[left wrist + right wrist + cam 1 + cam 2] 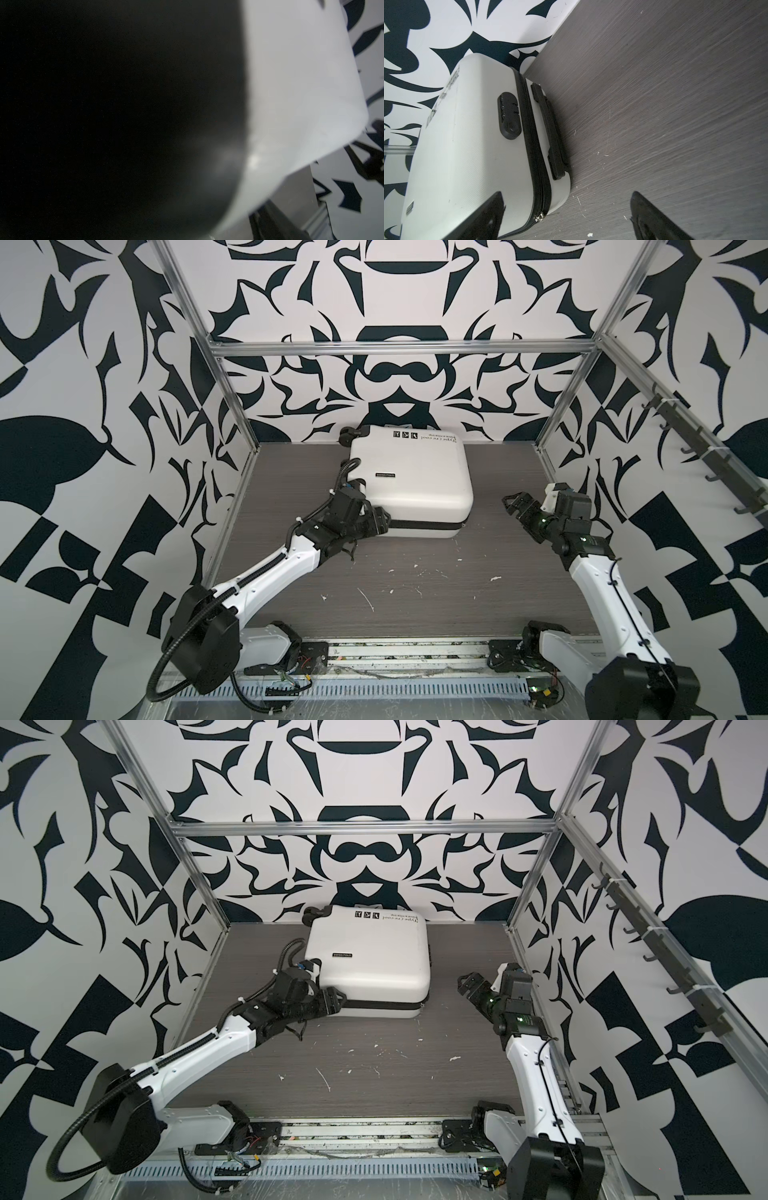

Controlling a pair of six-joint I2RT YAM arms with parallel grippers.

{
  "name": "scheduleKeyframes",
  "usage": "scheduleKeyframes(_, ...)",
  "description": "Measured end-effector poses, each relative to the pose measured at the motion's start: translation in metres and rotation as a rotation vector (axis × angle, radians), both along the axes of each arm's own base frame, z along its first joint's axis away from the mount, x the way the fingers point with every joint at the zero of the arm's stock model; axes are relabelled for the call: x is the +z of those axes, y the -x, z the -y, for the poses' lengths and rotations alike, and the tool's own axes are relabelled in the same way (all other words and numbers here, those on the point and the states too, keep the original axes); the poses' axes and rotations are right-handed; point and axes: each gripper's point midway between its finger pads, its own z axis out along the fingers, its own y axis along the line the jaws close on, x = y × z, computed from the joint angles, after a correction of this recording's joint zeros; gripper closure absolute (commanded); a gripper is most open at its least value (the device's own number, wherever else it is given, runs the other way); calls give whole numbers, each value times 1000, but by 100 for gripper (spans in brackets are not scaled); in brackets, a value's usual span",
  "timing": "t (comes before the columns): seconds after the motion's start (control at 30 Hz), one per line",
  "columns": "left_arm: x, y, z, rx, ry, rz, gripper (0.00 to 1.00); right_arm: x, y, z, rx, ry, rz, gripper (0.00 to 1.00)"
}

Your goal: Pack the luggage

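The luggage (409,481) is found lying flat and shut near the back edge of the table (415,593), roughly midway along it, with its wheels (348,435) pointed toward the back left corner. No loose stuff to pack can be seen, so the job is probably close to done, with the zip being finished or checked.

The left gripper (380,520) is pressed up against the case's near left corner. Whether its jaws are clamped on anything can't be told, since its wrist view is blocked by something dark and the white shell. The right gripper (510,502) is parked off to the right, well apart from the case, its 2 fingers spread with nothing between them.

The zipper pull (538,218) is spotted at the near right corner. To do this well, the case should be pinned by 1 arm while the pull is pinched squarely and drawn along the seam, not yanked upward.
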Motion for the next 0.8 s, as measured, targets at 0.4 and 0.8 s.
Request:
scheduleKeyframes(0.4, -23, -96, -19, 57, 47, -74, 22, -22, -48, -18, 42, -221, 4, 23)
scheduleKeyframes(0.8, -13, -57, -24, 48, 95, -83, 19, -73, -124, -39, 40, -364, -71, 35)
